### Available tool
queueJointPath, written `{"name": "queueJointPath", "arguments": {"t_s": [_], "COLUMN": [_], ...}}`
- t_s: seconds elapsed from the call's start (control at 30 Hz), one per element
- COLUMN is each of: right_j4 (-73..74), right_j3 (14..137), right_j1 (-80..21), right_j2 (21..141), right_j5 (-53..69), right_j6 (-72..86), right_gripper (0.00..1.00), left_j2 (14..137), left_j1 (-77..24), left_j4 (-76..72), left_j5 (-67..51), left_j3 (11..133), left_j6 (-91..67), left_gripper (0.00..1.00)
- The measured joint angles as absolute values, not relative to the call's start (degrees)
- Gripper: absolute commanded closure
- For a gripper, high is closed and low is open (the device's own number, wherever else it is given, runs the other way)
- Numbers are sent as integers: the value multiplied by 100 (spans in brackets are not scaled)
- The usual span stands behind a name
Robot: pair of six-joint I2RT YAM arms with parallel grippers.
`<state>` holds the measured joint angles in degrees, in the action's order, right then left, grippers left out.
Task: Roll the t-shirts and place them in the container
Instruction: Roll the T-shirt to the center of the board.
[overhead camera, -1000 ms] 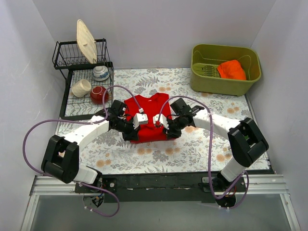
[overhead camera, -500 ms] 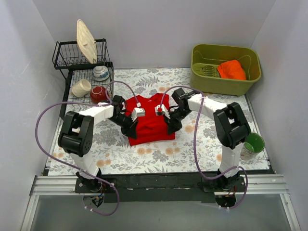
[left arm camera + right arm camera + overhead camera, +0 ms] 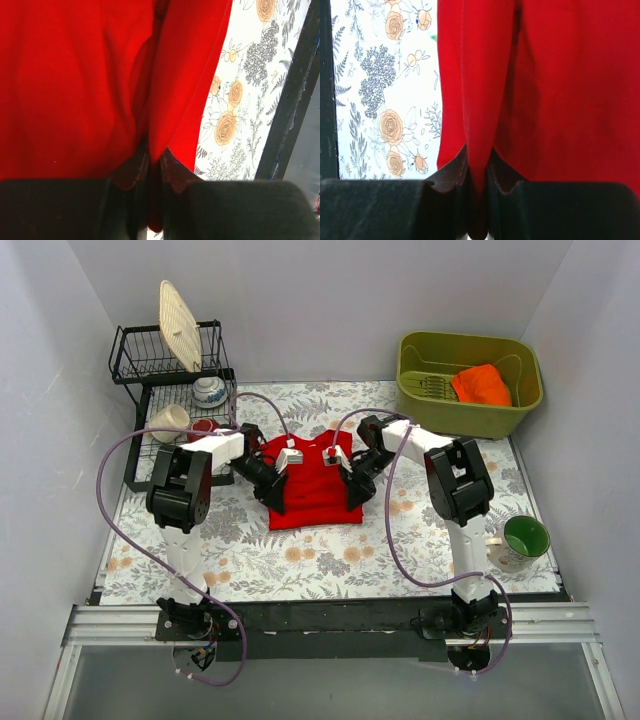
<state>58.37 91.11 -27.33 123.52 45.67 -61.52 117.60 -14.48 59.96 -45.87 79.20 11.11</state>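
Tools both clamp the shirt [image 3: 312, 490], we see: left tool [image 3: 154, 169] at its 9 o'clock edge, right tool [image 3: 478, 172] at 3 o'clock.

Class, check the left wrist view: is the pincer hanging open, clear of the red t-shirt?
No, the left pincer is closed on a fold of the red t-shirt, with the fabric pinched between its fingertips.

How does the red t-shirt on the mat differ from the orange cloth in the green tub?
The red t-shirt lies spread fairly flat on the floral mat; the orange cloth sits bunched in the green tub. The red t-shirt is pinched at its edges by the left gripper and right gripper; the orange cloth is untouched. The red t-shirt shows more area. Both look like soft fabric.
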Motion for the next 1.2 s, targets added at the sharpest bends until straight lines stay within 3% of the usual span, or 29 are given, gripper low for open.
{"name": "queueJointPath", "arguments": {"t_s": [0.33, 0.47, 0.7, 1.1, 1.2], "right_j4": [6348, 6755, 7297, 7489, 7491], "right_j3": [9714, 10189, 10772, 11030, 11032], "right_j1": [-2574, -2541, -2569, -2620, -2609], "right_j2": [12962, 13329, 13668, 13861, 13874], "right_j5": [4727, 4762, 4657, 4595, 4639], "right_j6": [-5854, -5682, -5568, -5533, -5522], "right_gripper": [78, 76, 80, 77, 72], "left_j2": [11651, 10812, 8750, 8670, 8805], "left_j1": [-1144, -1146, -2185, -2788, -2853], "left_j4": [5922, 5321, 3577, 1813, 1492], "left_j5": [-4095, -3903, -3527, -2985, -2847], "left_j3": [8211, 7666, 5778, 4506, 4348], "left_j6": [888, 823, 919, 875, 897], "left_gripper": [49, 44, 43, 42, 58]}}
